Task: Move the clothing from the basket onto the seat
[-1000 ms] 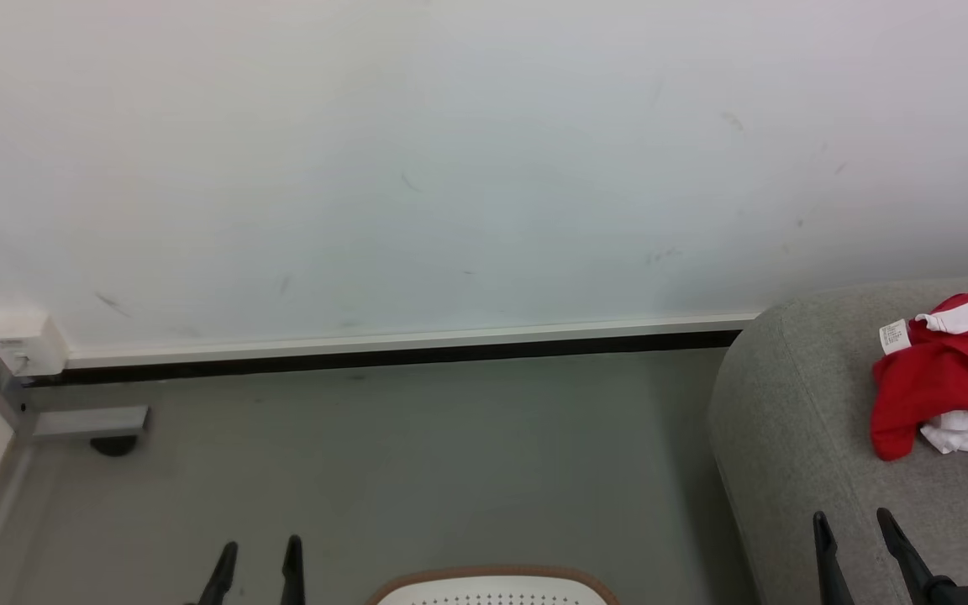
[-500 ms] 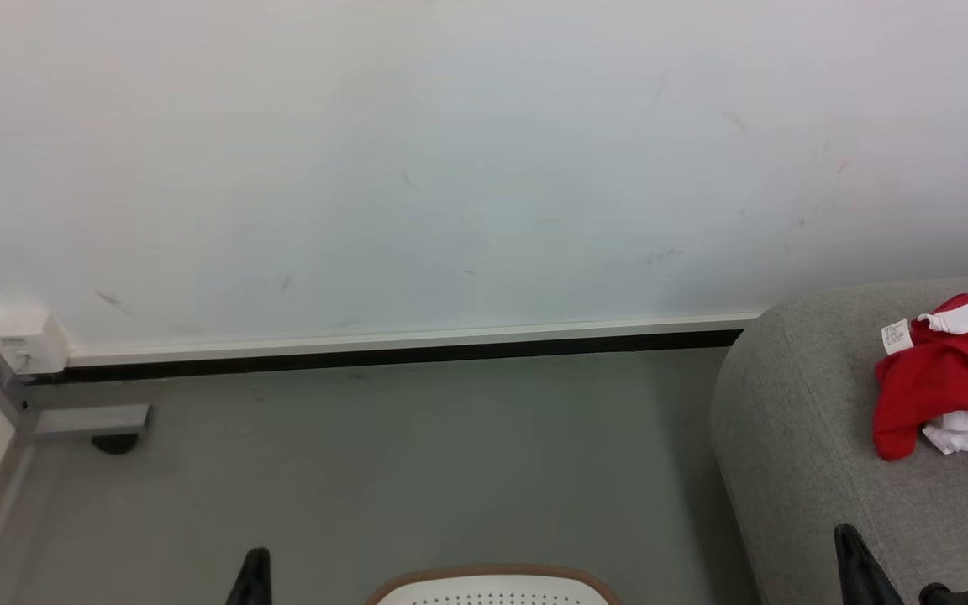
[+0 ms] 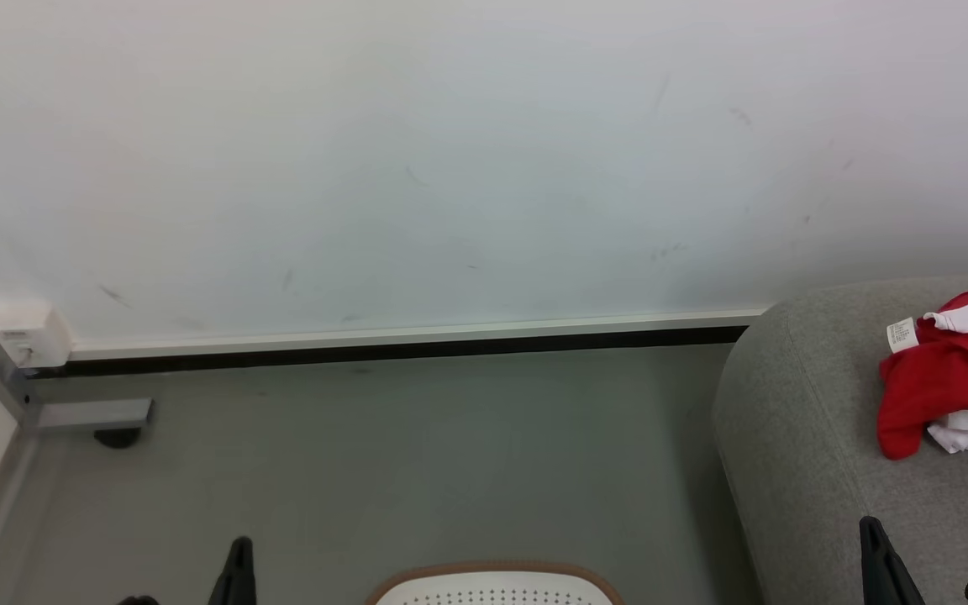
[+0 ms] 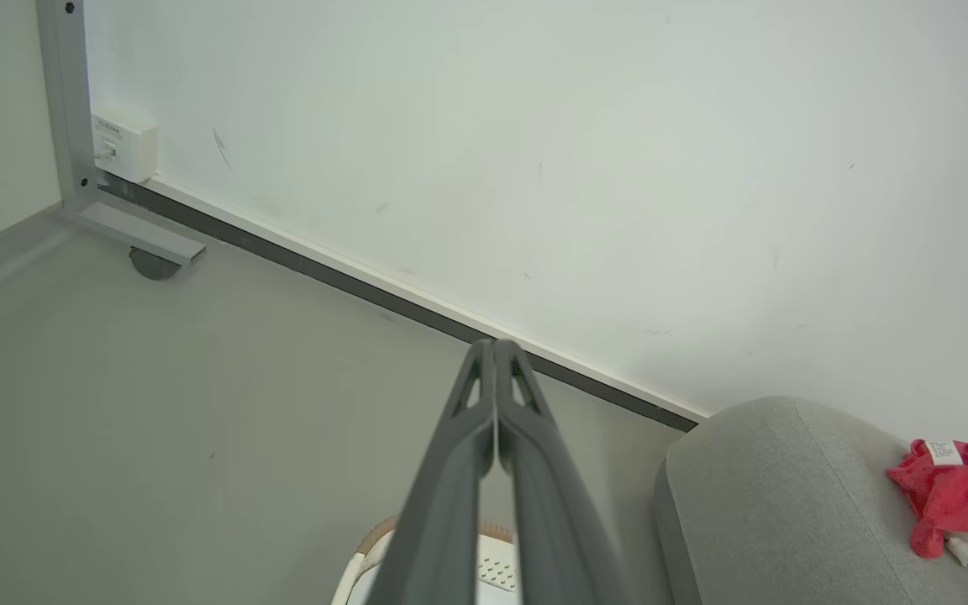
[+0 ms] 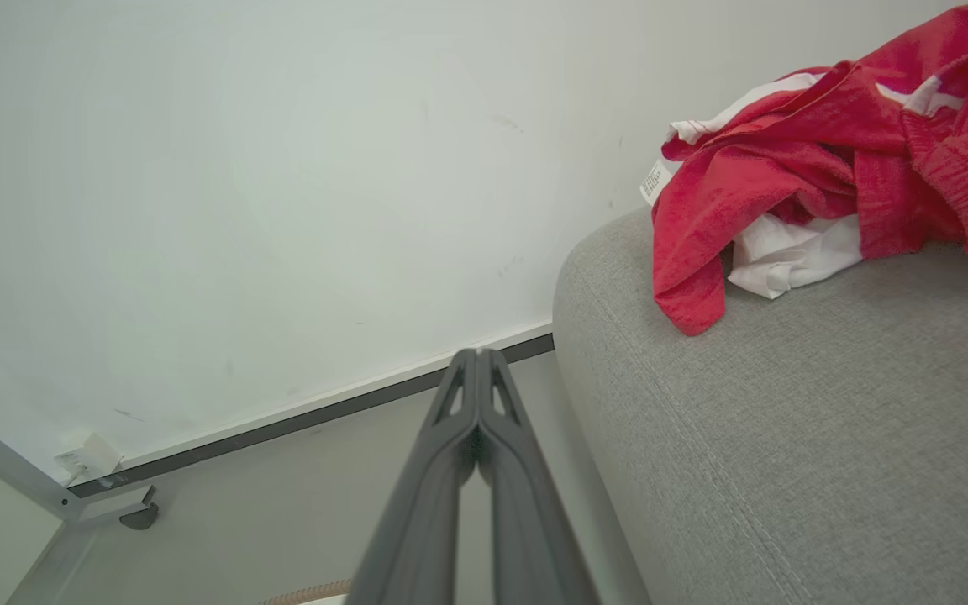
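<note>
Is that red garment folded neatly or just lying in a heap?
In a heap. The clothing lies crumpled on the seat, its red folds bunched unevenly over white fabric.

Matt woven seat [image 5: 786,437], soft fleecy clothing [image 5: 786,168]

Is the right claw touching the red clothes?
Apart. The right wrist view shows bare seat between the shut right claw and the red clothes.
</note>
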